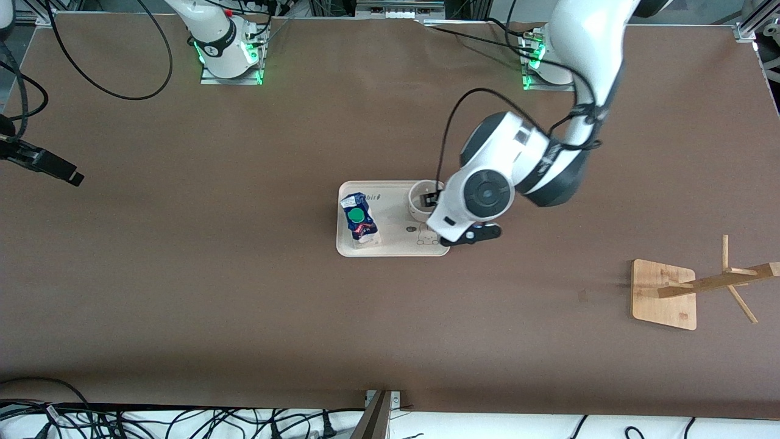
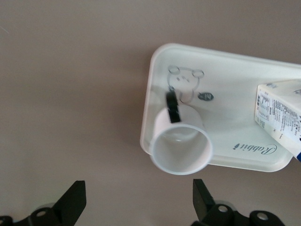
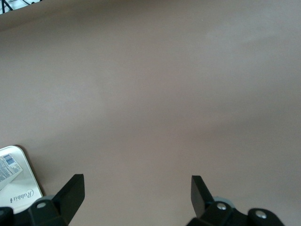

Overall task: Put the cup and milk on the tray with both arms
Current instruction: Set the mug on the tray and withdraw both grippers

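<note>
The cream tray (image 1: 390, 247) lies mid-table. On it stands the milk (image 1: 359, 219), blue top and green cap, at the end toward the right arm. The white cup (image 1: 420, 200) stands upright on the tray's other end; the left arm's wrist (image 1: 481, 195) hangs over it. In the left wrist view the left gripper (image 2: 138, 202) is open and holds nothing. The cup (image 2: 181, 150), with its black handle, sits just past the fingertips on the tray (image 2: 225, 80), beside the milk (image 2: 280, 113). The right gripper (image 3: 136, 197) is open over bare table, a tray corner (image 3: 21, 195) beside it.
A wooden stand (image 1: 664, 296) with slanting pegs sits toward the left arm's end, nearer the camera than the tray. A black device (image 1: 42, 161) juts in at the right arm's end. Cables lie along the front edge.
</note>
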